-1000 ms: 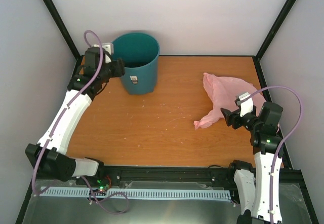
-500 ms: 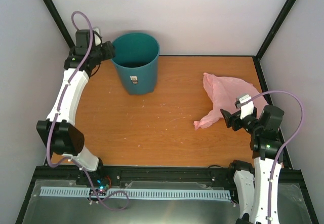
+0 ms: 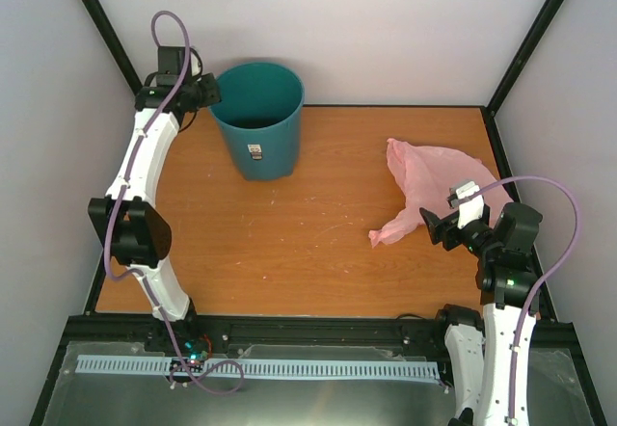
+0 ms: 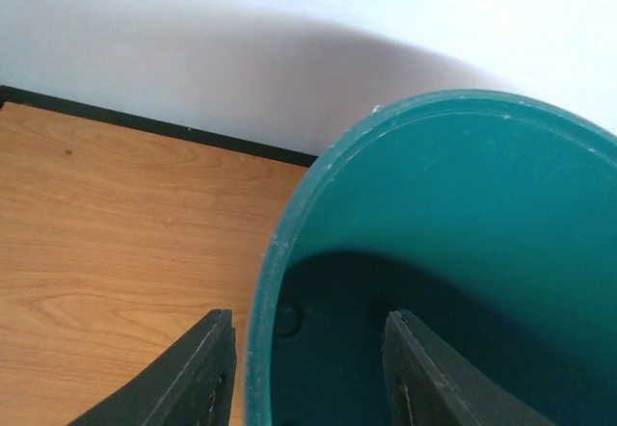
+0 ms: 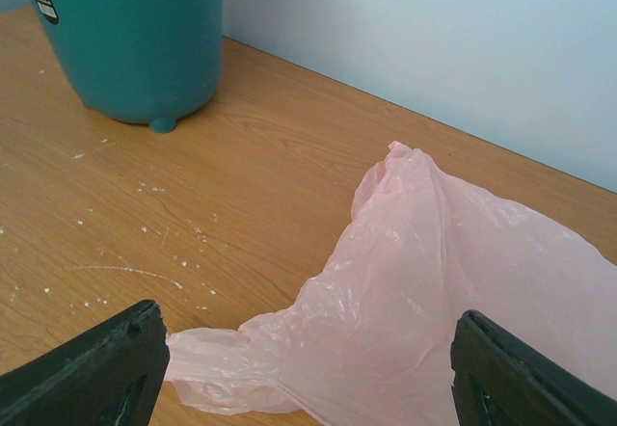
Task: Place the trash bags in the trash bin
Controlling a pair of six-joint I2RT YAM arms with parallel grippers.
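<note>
The teal trash bin (image 3: 273,146) stands upright at the back left of the wooden table and looks empty inside. My left gripper (image 3: 206,93) is at its left rim. In the left wrist view the left gripper (image 4: 308,334) is open and straddles the bin's rim (image 4: 286,228), one finger outside and one inside, with gaps on both sides. The pink trash bag (image 3: 431,180) lies crumpled on the table at the right. My right gripper (image 3: 436,226) hovers open at its near edge. In the right wrist view the bag (image 5: 434,291) lies between and beyond the wide-open right gripper (image 5: 308,373).
The bin (image 5: 135,40) has a small white label (image 3: 254,151) on its near side. White specks (image 5: 145,190) dot the table (image 3: 308,233) between bin and bag. Black frame posts and pale walls close in the back and sides.
My left arm has swung back, carrying its gripper from the bin's left side to over the rim, with its jaws narrowing. The right arm has barely shifted.
</note>
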